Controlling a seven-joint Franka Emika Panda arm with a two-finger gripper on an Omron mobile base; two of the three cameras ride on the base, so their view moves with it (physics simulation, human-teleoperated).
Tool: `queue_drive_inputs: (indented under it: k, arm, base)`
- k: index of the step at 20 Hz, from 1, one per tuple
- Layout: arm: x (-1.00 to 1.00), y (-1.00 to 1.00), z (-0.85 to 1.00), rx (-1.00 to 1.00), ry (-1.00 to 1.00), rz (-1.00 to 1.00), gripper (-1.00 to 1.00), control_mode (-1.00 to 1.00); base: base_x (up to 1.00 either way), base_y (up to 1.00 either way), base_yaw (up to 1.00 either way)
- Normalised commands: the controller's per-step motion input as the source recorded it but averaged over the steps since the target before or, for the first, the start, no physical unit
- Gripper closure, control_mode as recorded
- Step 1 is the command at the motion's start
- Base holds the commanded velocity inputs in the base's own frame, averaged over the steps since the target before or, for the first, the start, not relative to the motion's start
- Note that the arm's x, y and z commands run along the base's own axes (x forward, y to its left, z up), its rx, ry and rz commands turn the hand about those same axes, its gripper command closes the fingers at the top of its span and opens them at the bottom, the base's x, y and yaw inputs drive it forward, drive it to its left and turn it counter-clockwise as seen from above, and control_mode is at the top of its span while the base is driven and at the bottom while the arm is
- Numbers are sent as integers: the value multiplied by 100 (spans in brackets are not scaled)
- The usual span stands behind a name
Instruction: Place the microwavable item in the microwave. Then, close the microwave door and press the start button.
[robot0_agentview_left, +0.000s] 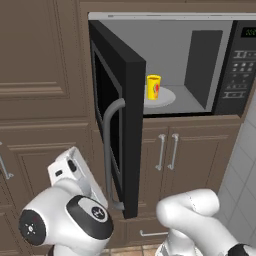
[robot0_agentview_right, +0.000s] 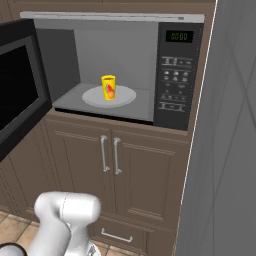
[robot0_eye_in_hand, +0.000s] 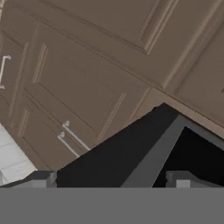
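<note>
Cup: the small yellow cup (robot0_agentview_left: 153, 87) (robot0_agentview_right: 108, 87) with its red-orange mark stands upright on the white turntable plate (robot0_agentview_left: 167, 97) (robot0_agentview_right: 125, 96), inside the microwave (robot0_agentview_left: 200, 60) (robot0_agentview_right: 135, 65).
Microwave: I see a black built-in unit with a grey interior; the keypad panel (robot0_agentview_left: 239, 75) (robot0_agentview_right: 174, 85) and green display (robot0_agentview_right: 179, 36) sit at 3 o'clock of the cup.
Door: the microwave door (robot0_agentview_left: 117, 115) (robot0_agentview_right: 17, 85) stands swung wide open at 9 o'clock of the cavity, its long curved grey handle (robot0_agentview_left: 107, 150) facing the base in my left view.
Room: brown cabinet doors (robot0_agentview_left: 172, 155) (robot0_agentview_right: 110, 160) with grey pulls fill the space at 6 o'clock under the microwave, more brown panels lie at 9 o'clock, and a grey tiled wall (robot0_agentview_right: 230, 150) rises at 3 o'clock.
Arm: I have the white arm (robot0_agentview_left: 70, 215) (robot0_agentview_right: 65, 215) folded low, below the open door, well apart from the cup.
Claw: the gripper (robot0_eye_in_hand: 111, 180) is released and grasps nothing; my hand camera looks at the door's dark edge with its fingertips (robot0_eye_in_hand: 41, 178) spread wide.
</note>
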Motion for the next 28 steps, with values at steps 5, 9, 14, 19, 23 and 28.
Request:
queue_drive_inputs:
  k: [5, 9, 14, 19, 23, 28]
  arm:
    - [-2, -100, 35, 0, -6, -14, -100, -100]
    - [-2, -100, 31, 2, -7, -14, -100, -100]
    - [0, -100, 27, 5, -3, -8, -100, -100]
    - [12, -100, 11, 11, 0, 0, -100, -100]
    - [56, -81, 2, 14, 0, 0, -100, -100]
    - [76, -71, 6, 14, 0, 0, -100, -100]
  base:
    - [0, 0, 0]
    - [0, 0, 0]
    - [0, 0, 0]
    - [0, 0, 0]
    - [0, 0, 0]
    - [0, 0, 0]
